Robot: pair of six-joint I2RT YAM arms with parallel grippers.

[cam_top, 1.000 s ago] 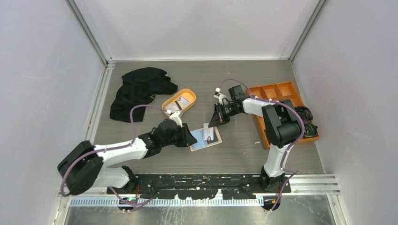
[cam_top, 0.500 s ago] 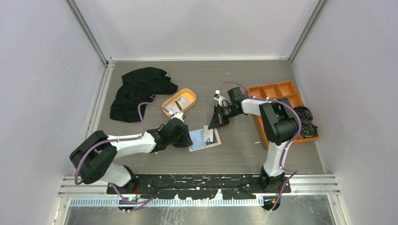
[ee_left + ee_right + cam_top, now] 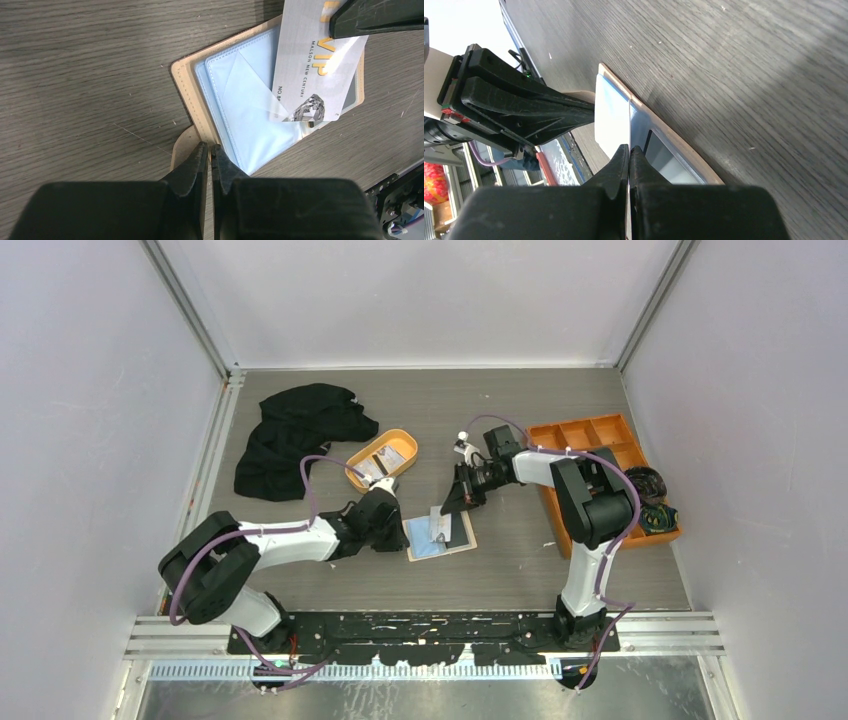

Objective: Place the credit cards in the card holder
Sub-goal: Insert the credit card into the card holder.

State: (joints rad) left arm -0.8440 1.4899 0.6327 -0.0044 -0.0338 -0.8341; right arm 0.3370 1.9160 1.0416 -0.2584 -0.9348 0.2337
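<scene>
The card holder (image 3: 440,540) lies open on the table, beige outside and pale blue inside (image 3: 250,100). My left gripper (image 3: 400,527) is at its left edge, and in the left wrist view its jaws (image 3: 210,148) pinch the beige rim beside the snap tab. My right gripper (image 3: 447,506) is shut on a whitish credit card (image 3: 315,60) printed "VIP". The card stands tilted over the holder, its lower end against the blue pockets. The right wrist view shows the gripper (image 3: 629,149) above the window pocket (image 3: 664,161), with the card edge-on.
An orange oval tray (image 3: 402,443) behind the holder contains more cards (image 3: 385,462). A black cloth (image 3: 300,430) lies at the back left. An orange compartmented box (image 3: 590,440) stands at the right, with dark cables (image 3: 655,502) inside it.
The left gripper has closed onto the holder's left rim, and its arm has drawn in. The right gripper with the card has shifted slightly left and down over the holder.
</scene>
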